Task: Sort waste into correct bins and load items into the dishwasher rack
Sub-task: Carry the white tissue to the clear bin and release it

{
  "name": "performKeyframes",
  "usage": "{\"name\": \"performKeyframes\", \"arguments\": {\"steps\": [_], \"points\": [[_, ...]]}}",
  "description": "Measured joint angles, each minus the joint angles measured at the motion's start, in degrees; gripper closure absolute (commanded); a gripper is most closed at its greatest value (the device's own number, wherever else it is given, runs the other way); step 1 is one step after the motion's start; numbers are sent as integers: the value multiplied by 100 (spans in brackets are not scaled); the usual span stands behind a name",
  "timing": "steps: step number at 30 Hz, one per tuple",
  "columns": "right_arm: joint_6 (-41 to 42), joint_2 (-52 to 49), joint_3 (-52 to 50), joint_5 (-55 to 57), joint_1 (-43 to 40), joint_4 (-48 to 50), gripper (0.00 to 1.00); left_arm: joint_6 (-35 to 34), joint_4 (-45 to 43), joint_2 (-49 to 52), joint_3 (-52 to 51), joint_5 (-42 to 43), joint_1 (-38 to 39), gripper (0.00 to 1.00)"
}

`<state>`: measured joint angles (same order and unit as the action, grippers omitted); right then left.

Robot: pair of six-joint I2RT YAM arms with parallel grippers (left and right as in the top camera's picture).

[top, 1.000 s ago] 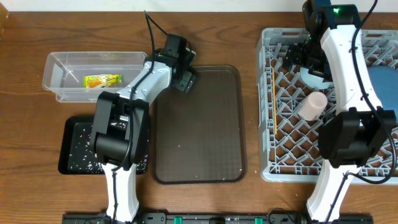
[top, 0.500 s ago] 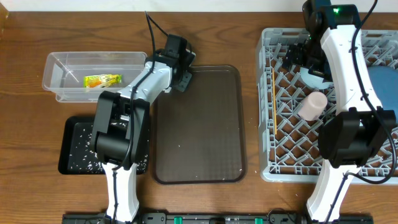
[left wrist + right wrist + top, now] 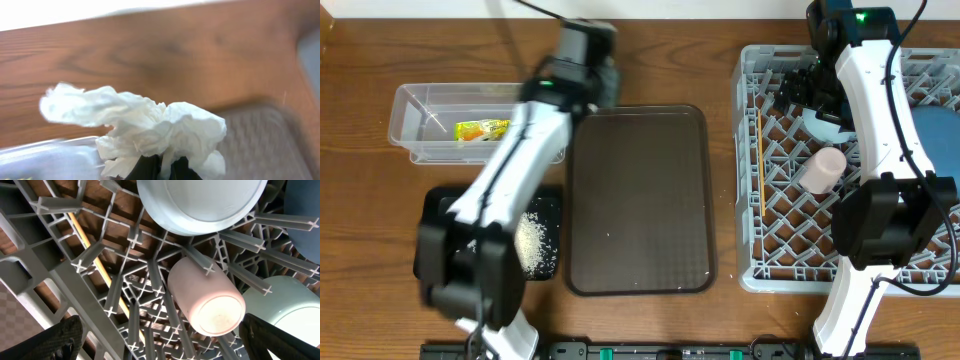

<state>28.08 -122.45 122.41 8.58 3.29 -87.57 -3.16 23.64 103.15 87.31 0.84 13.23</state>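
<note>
My left gripper (image 3: pixel 161 171) is shut on the crumpled white tissue (image 3: pixel 145 125), which bulges above the jaws. In the overhead view the left gripper (image 3: pixel 600 78) is blurred, raised between the clear tub (image 3: pixel 402 110) and the brown serving tray (image 3: pixel 640 200). The snack wrapper (image 3: pixel 483 128) lies in the clear tub. Rice (image 3: pixel 532 240) lies in the black tray (image 3: pixel 548 205). My right gripper (image 3: pixel 172 342) hangs open over the dishwasher rack (image 3: pixel 750 200), above the pink cup (image 3: pixel 207 297), touching nothing. The rack also holds the light-blue bowl (image 3: pixel 200 202), wooden stick (image 3: pixel 97 262), pale-green bowl (image 3: pixel 292 312) and dark-blue dish (image 3: pixel 937 135).
The brown serving tray lies bare between the bins and the rack. The tub's corner (image 3: pixel 45 160) shows just left of the tissue. The right arm (image 3: pixel 880 120) stretches over the rack's middle.
The left gripper shut on the tissue at the serving tray's back left corner, then lifted it up and back. The arm swung left over the black tray, uncovering the rice. The right arm stayed still.
</note>
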Motion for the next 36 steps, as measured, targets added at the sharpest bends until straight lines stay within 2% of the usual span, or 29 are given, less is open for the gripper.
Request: {"name": "performKeyframes", "arguments": {"steps": [7,8,9,10,11,14,19,25,30,36], "points": [[0,0,0,0,0,0,1,-1635,302,-258,9,-280,-1335,94],[0,0,0,0,0,0,1,-1794,382,-216,9,-299,-1473,91],[0,0,0,0,0,0,1,-1961,468,-164,9,-310,-1606,74],[0,0,0,0,0,0,1,-2098,533,-114,9,-317,-1718,42],[0,0,0,0,0,0,1,-2295,588,-46,9,-326,-1821,33],[0,0,0,0,0,0,1,-2710,640,109,9,-315,-2009,23],[0,0,0,0,0,0,1,-2997,684,221,9,-98,-2181,21],[0,0,0,0,0,2,1,-3112,988,68,7,682,-2284,21],[0,0,0,0,0,-2,1,-3143,2013,-656,0,1279,-2490,25],[0,0,0,0,0,2,1,-3112,3716,-2138,0,1545,-2892,26]]}}
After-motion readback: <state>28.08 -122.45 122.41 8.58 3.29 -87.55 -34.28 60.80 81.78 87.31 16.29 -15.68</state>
